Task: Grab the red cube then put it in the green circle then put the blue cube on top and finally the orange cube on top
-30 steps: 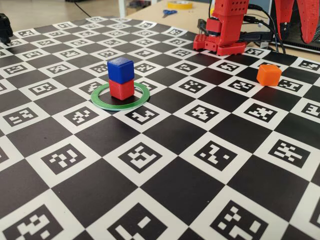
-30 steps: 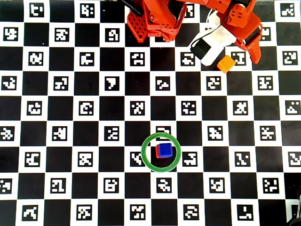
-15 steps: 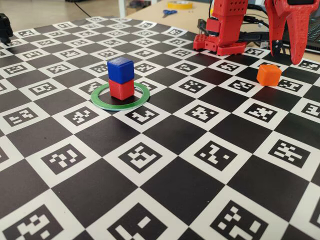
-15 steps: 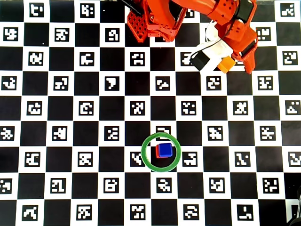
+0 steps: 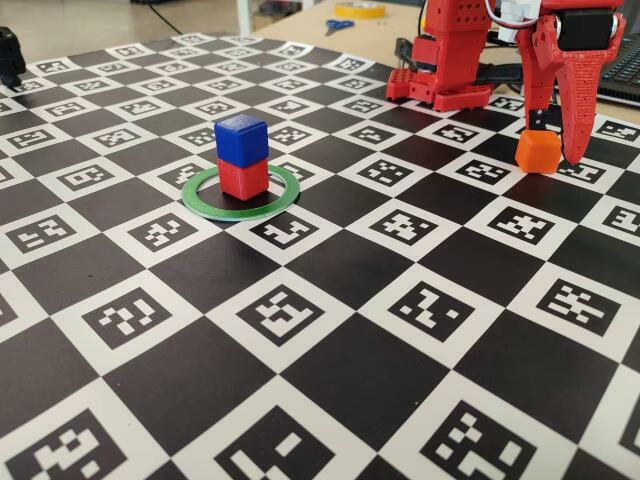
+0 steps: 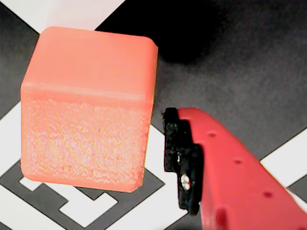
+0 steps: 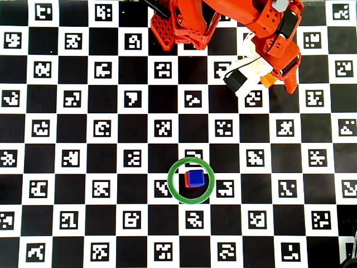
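While your tool [image 5: 551, 143] sits low:
Tool: open, fingers either side of orange cube [image 5: 538, 150].
Stack: blue cube [image 5: 240, 139] on red cube [image 5: 243, 178], inside green circle [image 5: 205, 208].

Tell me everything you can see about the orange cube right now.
The orange cube is a small bright-orange plastic block with rounded edges; the wrist view shows a smooth top and a grainy side. It sits flat and upright on the checkered marker board, far from the green ring. The red claw is lowered around it, open, one finger close beside its side with a slim gap visible. The other side's contact is hidden.
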